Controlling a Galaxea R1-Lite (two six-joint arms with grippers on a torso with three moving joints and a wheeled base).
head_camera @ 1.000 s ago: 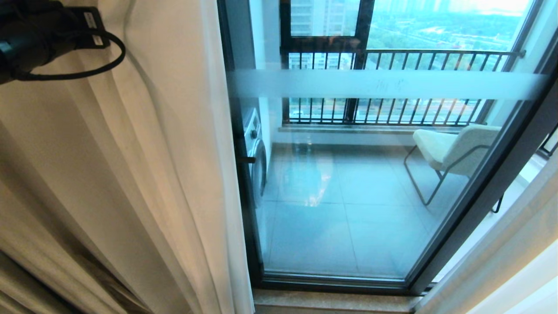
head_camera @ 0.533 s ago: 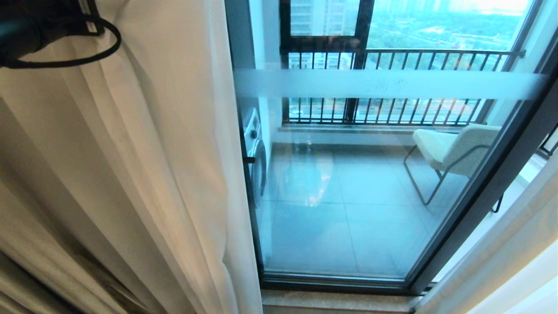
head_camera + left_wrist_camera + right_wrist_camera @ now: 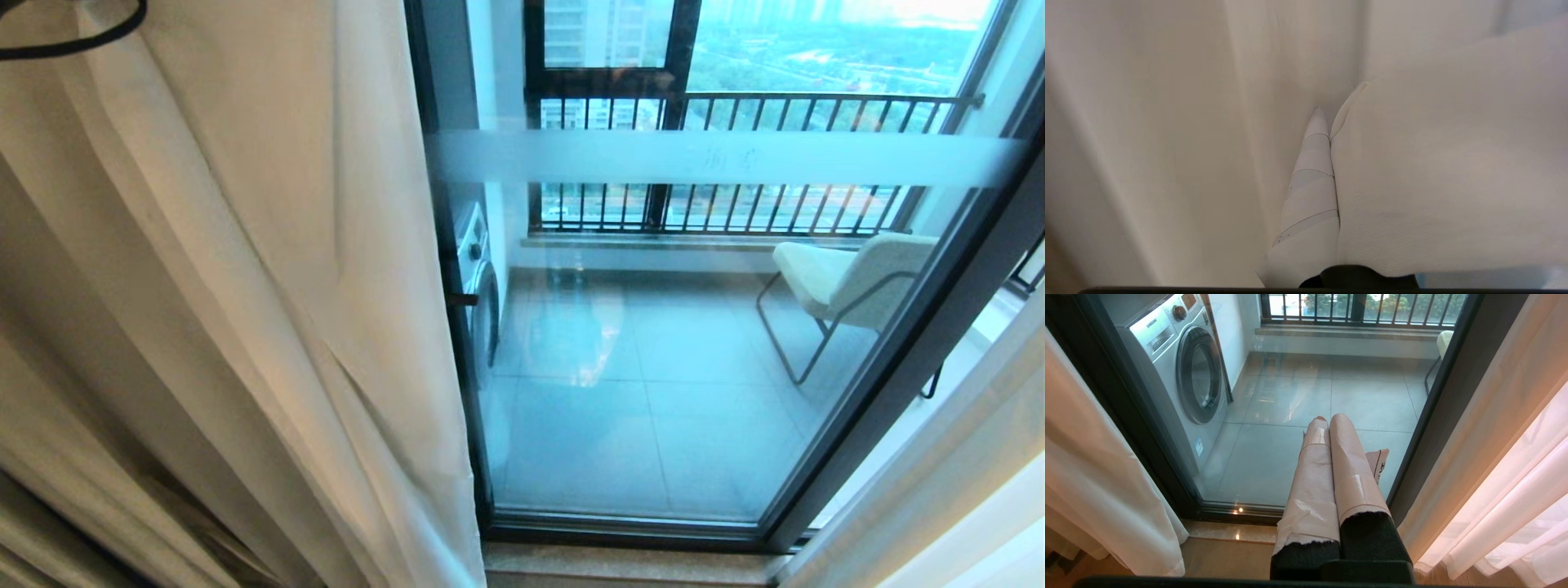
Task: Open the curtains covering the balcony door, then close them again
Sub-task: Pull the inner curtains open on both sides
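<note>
Where the curtains (image 3: 245, 310) part, a chair (image 3: 849, 282) and washing machine (image 3: 1180, 371) show.

Two curtains hung in view, one (image 3: 245, 286) on the left and one (image 3: 939, 482) on the right. Behind the single balcony door (image 3: 694, 327) stood one chair (image 3: 849, 282) and one washing machine (image 3: 1180, 371).

Washing machine (image 3: 1180, 371) at balcony's left wall, pale chair (image 3: 849, 282) near railing (image 3: 759, 102), grey tiled floor (image 3: 653, 408)

Head looks down at balcony door (image 3: 694, 327); wrists close.
</note>
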